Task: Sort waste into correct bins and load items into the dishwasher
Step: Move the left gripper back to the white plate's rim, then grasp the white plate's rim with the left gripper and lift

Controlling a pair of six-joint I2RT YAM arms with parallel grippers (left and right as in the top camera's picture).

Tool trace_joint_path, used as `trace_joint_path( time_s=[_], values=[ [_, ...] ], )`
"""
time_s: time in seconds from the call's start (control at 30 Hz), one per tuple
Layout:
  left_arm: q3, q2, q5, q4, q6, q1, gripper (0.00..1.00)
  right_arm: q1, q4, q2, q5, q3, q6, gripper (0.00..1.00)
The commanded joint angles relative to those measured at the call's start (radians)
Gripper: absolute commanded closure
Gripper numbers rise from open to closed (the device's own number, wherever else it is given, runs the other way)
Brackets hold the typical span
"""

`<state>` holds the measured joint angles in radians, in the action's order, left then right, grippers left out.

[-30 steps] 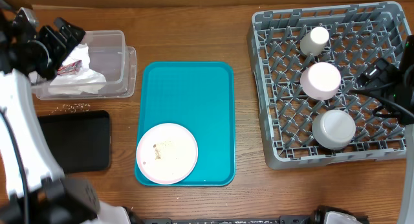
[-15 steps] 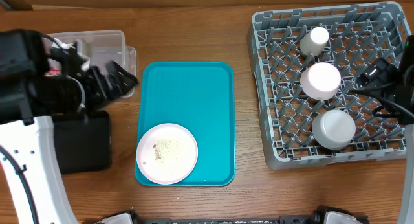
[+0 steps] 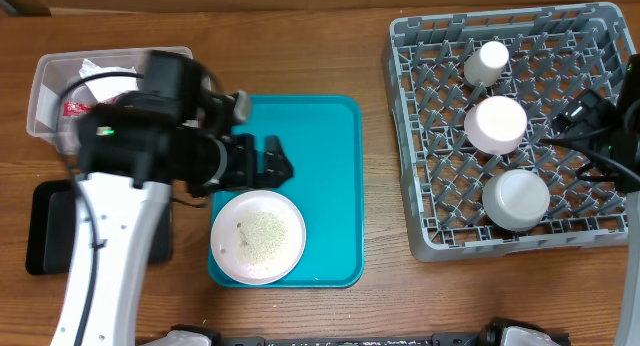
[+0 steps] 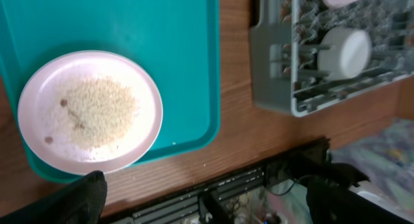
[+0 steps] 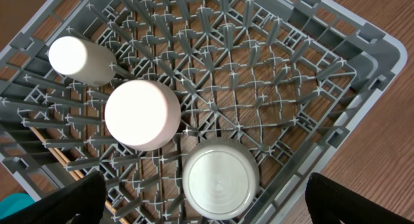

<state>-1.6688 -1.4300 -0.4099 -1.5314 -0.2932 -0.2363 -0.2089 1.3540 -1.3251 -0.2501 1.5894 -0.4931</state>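
Rice grains lay on the pink plate at the near corner of the teal tray. Left gripper, spread, hung just beyond it. Right gripper, also spread, hovered over the rack holding white bowl, pink bowl, cup.

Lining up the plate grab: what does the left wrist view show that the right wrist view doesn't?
Left wrist only: the plate with rice on the teal tray. Right wrist only: the cup in the rack. Both: the rack, the white bowl and, clipped in the left wrist view, the pink bowl.
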Motion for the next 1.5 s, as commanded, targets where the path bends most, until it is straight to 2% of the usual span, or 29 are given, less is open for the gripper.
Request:
trace_joint_path(
  time_s=[0.0, 0.2, 0.33, 0.43, 0.5, 0.6, 0.77, 0.97, 1.13, 1.23, 1.47],
  values=[
    [0.09, 0.013, 0.175, 0.042, -0.191, -0.114, 0.0, -0.004, -0.005, 0.0, -0.003, 0.02, -0.002, 0.0],
    [0.276, 0.011, 0.24, 0.227, -0.391, -0.312, 0.0, -0.004, -0.005, 0.0, -0.003, 0.02, -0.002, 0.0],
    [0.386, 0.001, 0.233, 0.389, -0.429, -0.402, 0.0, -0.004, -0.005, 0.0, -0.003, 0.02, -0.002, 0.0],
    [0.441, -0.024, 0.254, 0.45, -0.441, -0.441, 0.01, -0.004, -0.005, 0.0, -0.003, 0.02, -0.002, 0.0],
    [0.468, -0.05, 0.295, 0.455, -0.491, -0.453, 0.12, -0.004, -0.005, 0.0, -0.003, 0.02, -0.002, 0.0],
    [0.491, -0.113, 0.349, 0.456, -0.554, -0.457, 0.21, -0.004, -0.005, 0.0, -0.003, 0.02, -0.002, 0.0],
    [0.492, -0.239, 0.461, 0.459, -0.536, -0.457, 0.27, -0.004, -0.005, 0.0, -0.003, 0.02, -0.002, 0.0],
    [0.492, -0.334, 0.525, 0.46, -0.517, -0.457, 0.32, -0.004, -0.005, 0.0, -0.003, 0.02, -0.002, 0.0],
    [0.492, -0.386, 0.577, 0.475, -0.518, -0.457, 0.49, -0.004, -0.005, 0.0, -0.003, 0.02, -0.002, 0.0],
    [0.492, -0.416, 0.574, 0.499, -0.518, -0.458, 0.54, -0.004, -0.005, 0.0, -0.003, 0.02, -0.002, 0.0],
    [0.492, -0.489, 0.574, 0.533, -0.514, -0.458, 0.57, -0.004, -0.005, 0.0, -0.003, 0.02, -0.002, 0.0]
  ],
)
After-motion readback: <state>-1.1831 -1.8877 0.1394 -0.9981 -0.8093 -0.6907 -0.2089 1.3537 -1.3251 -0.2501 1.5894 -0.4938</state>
